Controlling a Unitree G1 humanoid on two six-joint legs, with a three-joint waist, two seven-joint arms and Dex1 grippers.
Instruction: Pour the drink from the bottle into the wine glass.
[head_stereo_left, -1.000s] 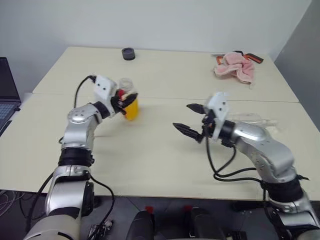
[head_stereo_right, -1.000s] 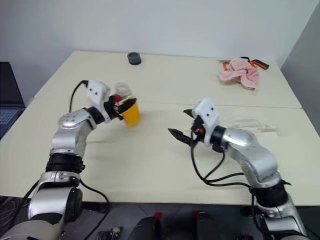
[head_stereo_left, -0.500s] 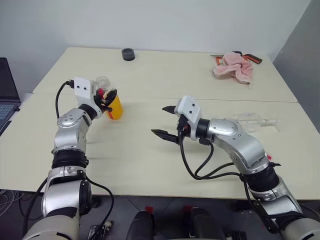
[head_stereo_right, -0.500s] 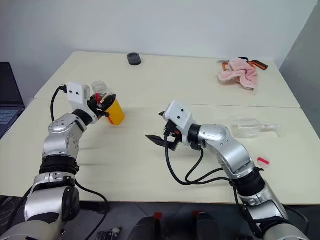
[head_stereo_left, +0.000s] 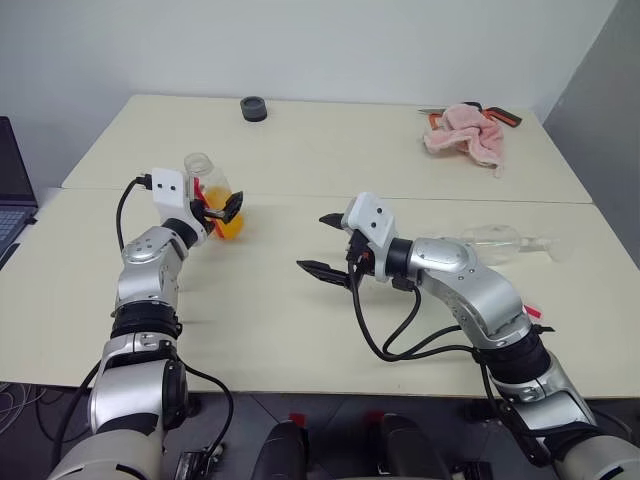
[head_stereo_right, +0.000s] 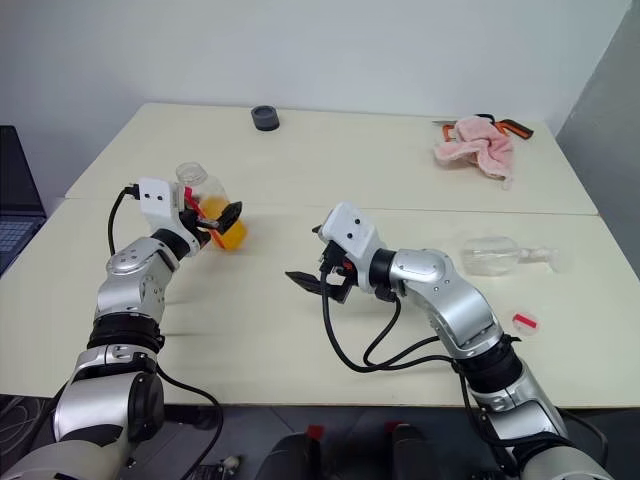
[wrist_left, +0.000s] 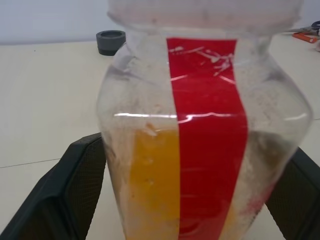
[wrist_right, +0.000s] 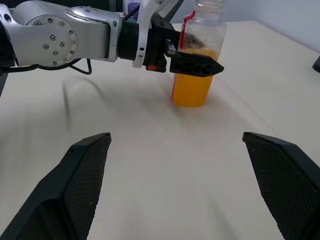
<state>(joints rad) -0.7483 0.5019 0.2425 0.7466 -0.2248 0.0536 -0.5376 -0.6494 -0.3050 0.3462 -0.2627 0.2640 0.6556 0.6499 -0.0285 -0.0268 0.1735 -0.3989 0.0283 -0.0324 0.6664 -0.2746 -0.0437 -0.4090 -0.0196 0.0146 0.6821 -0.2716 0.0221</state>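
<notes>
— Jaws on the left gripper (head_stereo_right: 222, 220): how do they stand?
— Spread, 1 finger on either side of the bottle (head_stereo_right: 205, 205), which stands upright on the bench (head_stereo_right: 300, 330), its drink (wrist_right: 192, 90) filling the lower half.
— And the right gripper (head_stereo_right: 312, 262)?
— Wide apart, holding nothing, mid-bench. The wine glass (head_stereo_right: 495, 254) lies on its side behind that arm.

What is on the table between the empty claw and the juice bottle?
Nothing: in the right wrist view, bare table runs from the right gripper to the bottle.
</notes>
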